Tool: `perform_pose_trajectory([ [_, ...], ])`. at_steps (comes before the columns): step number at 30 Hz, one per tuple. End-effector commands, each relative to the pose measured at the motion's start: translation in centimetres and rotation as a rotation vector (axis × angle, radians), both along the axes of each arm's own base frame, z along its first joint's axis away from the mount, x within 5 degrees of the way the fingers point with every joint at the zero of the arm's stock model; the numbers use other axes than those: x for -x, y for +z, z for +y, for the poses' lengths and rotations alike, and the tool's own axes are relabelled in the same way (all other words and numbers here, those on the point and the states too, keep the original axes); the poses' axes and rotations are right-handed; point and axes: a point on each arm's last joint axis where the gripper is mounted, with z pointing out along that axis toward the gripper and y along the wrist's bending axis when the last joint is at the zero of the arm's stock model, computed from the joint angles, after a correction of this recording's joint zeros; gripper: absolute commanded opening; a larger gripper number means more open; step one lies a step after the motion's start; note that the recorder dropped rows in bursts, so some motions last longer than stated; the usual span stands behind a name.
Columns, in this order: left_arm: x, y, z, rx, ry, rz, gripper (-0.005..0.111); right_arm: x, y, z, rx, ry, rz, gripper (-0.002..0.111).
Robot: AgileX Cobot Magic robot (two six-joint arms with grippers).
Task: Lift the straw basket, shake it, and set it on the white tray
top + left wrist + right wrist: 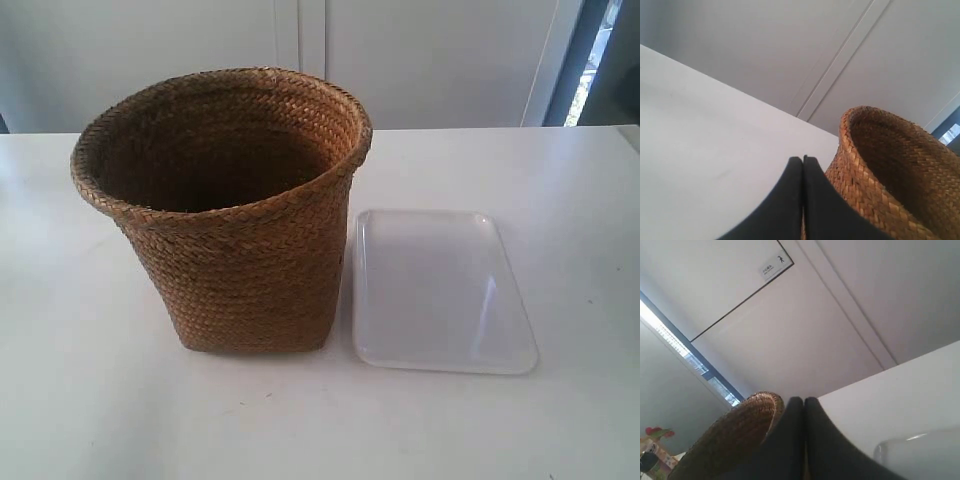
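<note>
The straw basket point(235, 220) stood upright on the white table point(100, 400), in from its far edge. The white tray point(440, 290) lay flat just beside the basket's base, with a thin strip of table showing between them. The left gripper point(803, 159) was pressed fully together on nothing, close to the basket's outer wall, and the right gripper point(804, 399) was likewise closed tight and empty, between the basket's rim and a corner of the tray.

A white table point(90, 400) spreads before pale wall panels point(430, 60), split by a vertical seam at 12 o'clock. A dark-framed window point(598, 50) shows daylight at 2 o'clock. One panel carries a small sign point(772, 266), its print too small to read.
</note>
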Motion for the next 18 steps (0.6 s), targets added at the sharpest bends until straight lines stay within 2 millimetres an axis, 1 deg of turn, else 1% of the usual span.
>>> perform_pose_trajectory([
  [1, -0.1, 0.8, -0.1, -0.006, -0.013, -0.062, 0.000, -0.1, 0.2, 0.1, 0.073, 0.008, -0.025, 0.000],
  [4, -0.1, 1.2, -0.2, -0.012, -0.027, -0.108, 0.000, -0.2, 0.1, 0.1, 0.118, 0.003, -0.027, 0.000],
  [5, -0.2, 1.5, -0.3, -0.023, -0.034, -0.133, 0.000, -0.3, 0.5, -0.1, 0.130, -0.011, -0.026, 0.000],
  [6, -0.5, 2.0, -0.3, -0.040, -0.037, -0.142, 0.000, -0.5, 1.0, -0.2, 0.143, -0.028, -0.029, 0.000],
  [8, -1.2, 3.0, -0.2, -0.057, -0.024, -0.105, 0.000, -1.2, 2.7, -0.7, 0.189, -0.082, -0.029, 0.000],
  [9, -2.2, 4.2, -0.1, -0.082, -0.009, -0.038, 0.000, -2.1, 4.4, -1.1, 0.234, -0.131, -0.026, 0.000],
  [10, -2.9, 4.6, 0.0, -0.090, -0.004, -0.005, 0.000, -2.6, 5.3, -1.4, 0.262, -0.162, -0.020, 0.000],
  [11, -4.4, 6.0, 0.0, -0.117, 0.002, 0.024, 0.000, -3.5, 6.7, -1.9, 0.322, -0.209, -0.006, 0.000],
  [12, -5.0, 6.7, 0.0, -0.135, 0.002, 0.026, 0.000, -4.0, 7.3, -2.0, 0.350, -0.228, 0.002, 0.000],
  [13, -6.7, 8.3, 0.0, -0.175, 0.001, 0.032, 0.000, -5.0, 8.0, -2.4, 0.394, -0.261, 0.029, 0.000],
  [14, -7.4, 9.2, 0.0, -0.180, 0.003, 0.030, 0.000, -5.5, 8.2, -2.5, 0.415, -0.273, 0.042, 0.000],
  [15, -9.1, 10.4, 0.1, -0.180, 0.010, 0.059, 0.000, -6.6, 8.6, -2.7, 0.443, -0.286, 0.061, 0.000],
  [16, -10.3, 11.0, 0.1, -0.195, 0.014, 0.085, 0.000, -7.7, 8.7, -2.8, 0.457, -0.295, 0.089, 0.000],
  [17, -11.4, 11.1, 0.1, -0.221, 0.012, 0.114, 0.000, -8.4, 8.7, -2.9, 0.471, -0.299, 0.104, 0.000],
  [18, -12.3, 11.5, 0.2, -0.288, 0.005, 0.133, 0.000, -9.3, 8.9, -3.0, 0.483, -0.310, 0.122, 0.000],
])
